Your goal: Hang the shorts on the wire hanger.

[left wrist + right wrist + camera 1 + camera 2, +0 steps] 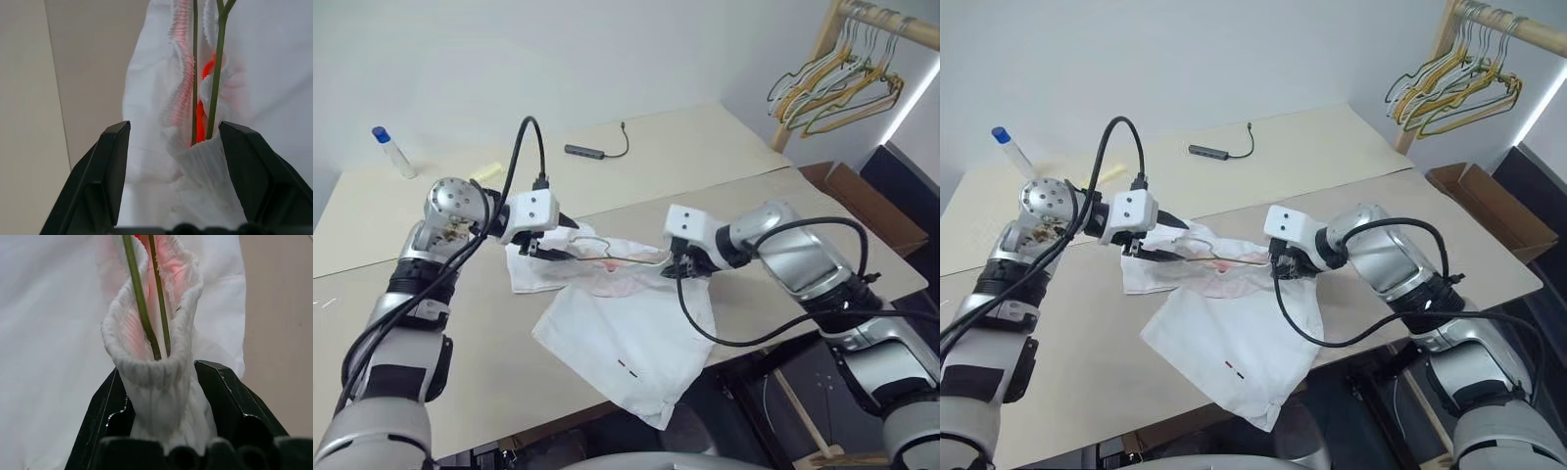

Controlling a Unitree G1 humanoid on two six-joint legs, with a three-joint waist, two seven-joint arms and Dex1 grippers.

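- The desk (431, 323) is carrying the shorts (626, 338), which are lying near its front edge with one leg reaching that edge; the waistband end is being held up between the two arms.
- The shorts are taking the wire hanger (607, 257) inside the waistband: in both wrist views its thin wires are running into the gathered elastic, so the threading step looks nearly done and the lift is what is left.
- The right pincer (159, 391) is pinching a fold of waistband, with the hanger's corner sitting just inside that fold.
- The left pincer (171, 147) is standing spread, its fingers on either side of the waistband and wire without gripping them; the next move, I judge, calls for it to close on the waistband and take hold there.
- A rail at the far right is bearing bunched yellow and green hangers (837, 83), well apart from the work.
- A cardboard box (867, 201), a grey cabled hub (592, 150) and a blue-capped tube (391, 150) are lying clear; nothing is blocking the lift.
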